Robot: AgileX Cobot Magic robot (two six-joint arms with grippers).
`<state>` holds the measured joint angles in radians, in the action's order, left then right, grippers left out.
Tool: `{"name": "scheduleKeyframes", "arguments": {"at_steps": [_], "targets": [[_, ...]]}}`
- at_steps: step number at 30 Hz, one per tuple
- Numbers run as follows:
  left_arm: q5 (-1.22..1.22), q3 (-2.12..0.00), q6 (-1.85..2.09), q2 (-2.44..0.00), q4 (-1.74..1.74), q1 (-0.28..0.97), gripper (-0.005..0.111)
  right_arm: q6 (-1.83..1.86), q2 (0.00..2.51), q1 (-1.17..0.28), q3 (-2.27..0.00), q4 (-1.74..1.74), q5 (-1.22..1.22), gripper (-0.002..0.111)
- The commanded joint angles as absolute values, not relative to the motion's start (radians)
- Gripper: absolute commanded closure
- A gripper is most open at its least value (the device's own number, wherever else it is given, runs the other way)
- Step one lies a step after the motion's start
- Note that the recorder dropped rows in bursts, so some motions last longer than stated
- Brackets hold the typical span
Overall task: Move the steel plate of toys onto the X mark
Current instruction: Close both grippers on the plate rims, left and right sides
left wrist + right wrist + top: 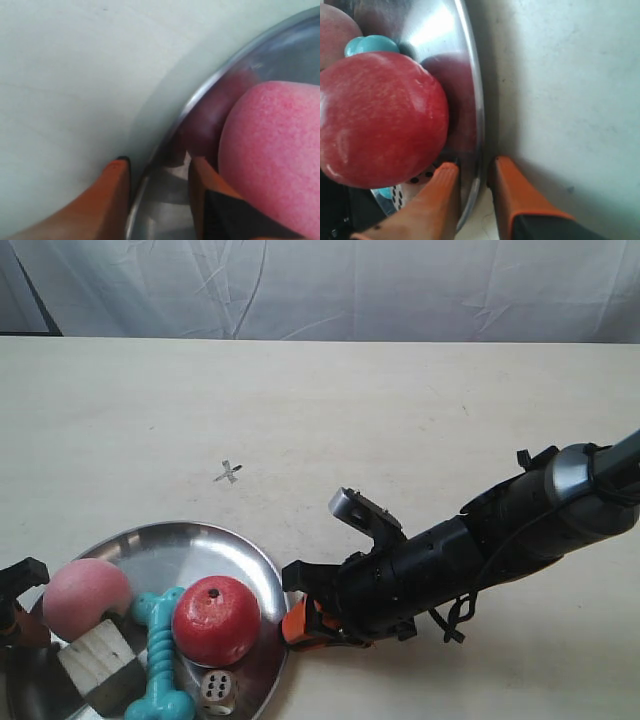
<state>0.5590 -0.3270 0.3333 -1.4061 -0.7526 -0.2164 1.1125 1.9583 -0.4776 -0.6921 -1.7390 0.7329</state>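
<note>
Seen from outside: right gripper at the plate rim, left gripper opposite, cross well apart beyond both. Left wrist: fingers parted astride the rim, not pinching. Right wrist: straddling closely beside the red ball; clamped or not, cannot tell. Squeeze both firmly, lift level, travel together.

one plate, five toys, one cross

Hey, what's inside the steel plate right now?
Five toys lie in the steel plate: a pink ball, a red ball with a hole, a teal bone, a wooden cube and a small die. The plate floor around them is partly bare.
</note>
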Motion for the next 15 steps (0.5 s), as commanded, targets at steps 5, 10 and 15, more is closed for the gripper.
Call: {"name": "scheduleKeyframes", "arguments": {"at_steps": [5,10,15], "targets": [[0.565,-0.321,0.356,-1.411,-0.778,-0.217,0.069,1.151,1.959,-0.479,-0.694,-1.744,0.754,0.083],[0.565,-0.321,0.356,-1.411,-0.778,-0.217,0.069,1.151,1.961,-0.479,-0.694,-1.744,0.754,0.083],[0.570,-0.321,0.356,-1.411,-0.782,-0.217,0.069,1.151,1.970,-0.479,-0.694,-1.744,0.761,0.083]]}}
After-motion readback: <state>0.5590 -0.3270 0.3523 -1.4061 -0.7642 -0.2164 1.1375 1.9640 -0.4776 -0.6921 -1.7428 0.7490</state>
